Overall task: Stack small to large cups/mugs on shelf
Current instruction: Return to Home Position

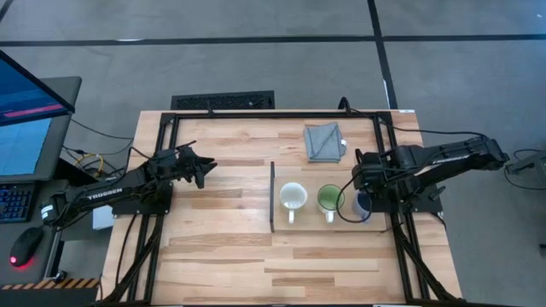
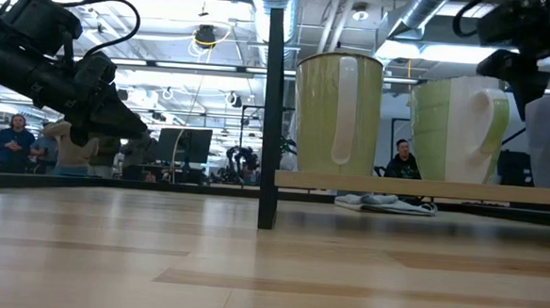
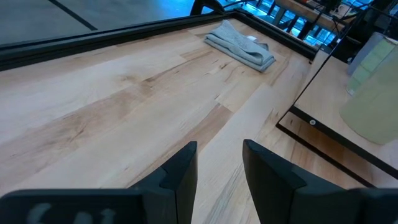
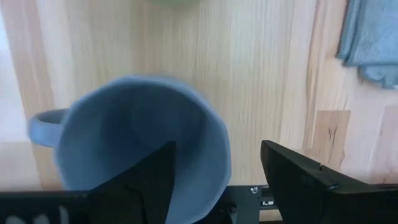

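Three mugs stand upright in a row on the light-wood shelf point(image 1: 311, 228): a cream-white one point(image 1: 293, 197), a white one with a green inside point(image 1: 330, 199) and a blue-grey one point(image 1: 365, 207) at the right end. My right gripper point(image 1: 362, 196) is open above the blue-grey mug point(image 4: 134, 140), pointing down. One finger point(image 4: 152, 177) stands inside the mug and the other point(image 4: 298, 180) outside its wall. My left gripper point(image 1: 205, 167) is open and empty above the table's left part, well away from the shelf. My right gripper comes at the blue-grey mug from above, its fingers on either side of the wall point(image 4: 219, 158) opposite the handle point(image 4: 43, 127). Whether either finger touches the wall, I cannot tell. The mug stands on the shelf.
A folded grey cloth point(image 1: 324, 141) lies on the table beyond the shelf. The shelf's dark strip point(image 1: 272, 196) faces the left arm. A black frame point(image 1: 175, 115) runs round the tabletop. People show in the room beyond the table in the low view.
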